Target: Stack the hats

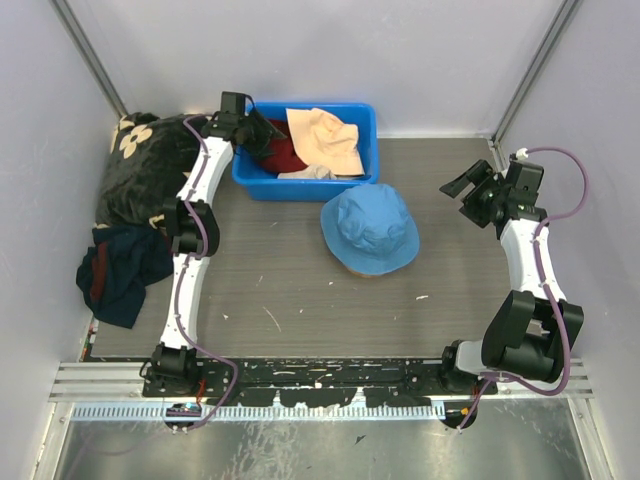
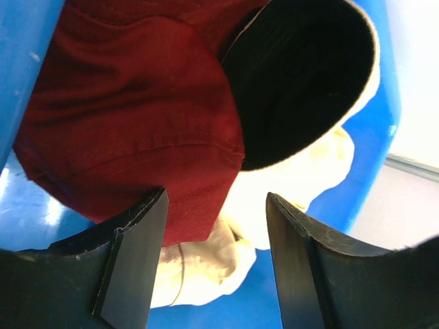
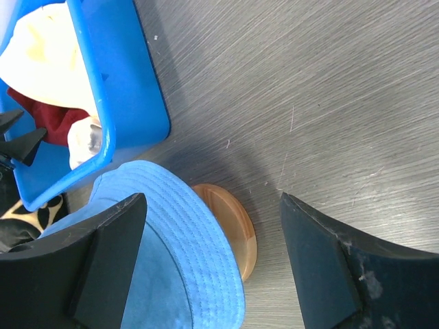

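The left pincer [image 2: 216,205] hangs partly open and empty over the bin [image 1: 368,130], just above the red hat [image 2: 130,116], which lies on a cream hat [image 2: 199,274]. The blue hat [image 1: 370,230] sits on the worktop [image 1: 270,290], well apart from the right pincer [image 1: 460,192], which is likewise open and empty. A close here could pinch cream fabric too, or catch only an edge that slips.

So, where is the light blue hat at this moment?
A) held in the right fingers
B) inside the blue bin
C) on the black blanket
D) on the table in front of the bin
D: the light blue hat lies on the table just in front of the blue bin, while the dark red hat sits inside the bin.
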Available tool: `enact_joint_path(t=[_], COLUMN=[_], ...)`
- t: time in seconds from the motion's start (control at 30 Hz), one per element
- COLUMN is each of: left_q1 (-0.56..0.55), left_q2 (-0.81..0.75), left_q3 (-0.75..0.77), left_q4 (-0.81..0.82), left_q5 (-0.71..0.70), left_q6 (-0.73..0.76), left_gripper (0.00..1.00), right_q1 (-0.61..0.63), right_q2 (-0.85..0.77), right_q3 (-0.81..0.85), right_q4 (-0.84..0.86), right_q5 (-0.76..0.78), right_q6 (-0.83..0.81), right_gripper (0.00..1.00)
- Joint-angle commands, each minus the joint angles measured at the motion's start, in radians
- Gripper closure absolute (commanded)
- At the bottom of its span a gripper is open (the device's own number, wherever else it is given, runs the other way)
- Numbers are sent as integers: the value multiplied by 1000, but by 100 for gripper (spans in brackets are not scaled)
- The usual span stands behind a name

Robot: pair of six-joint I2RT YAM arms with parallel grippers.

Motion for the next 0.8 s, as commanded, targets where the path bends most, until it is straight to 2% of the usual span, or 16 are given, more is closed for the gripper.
enact_joint_path(t=[0.0,0.23,0.53,0.67,0.77], left_q1=[8,6,18,24,28], left_q2=[37,42,94,93,91], left_q3=[7,-1,21,19,19], left_q4=[-194,-180,-147,-140,-135], left_q5=[-104,-174,-179,-174,-164], left_q6=[81,80,43,45,49], left_gripper=[33,34,36,48,66], right_q1=[-4,-4,-5,-4,-4], right_q2=[-18,-17,-29,-25,-20], right_q3=[49,54,53,53,51], right_q4=[29,35,33,39,49], right_q5=[-2,-20,-24,-27,-34], right_q6=[-4,12,12,14,19], right_gripper=[16,16,16,17,16])
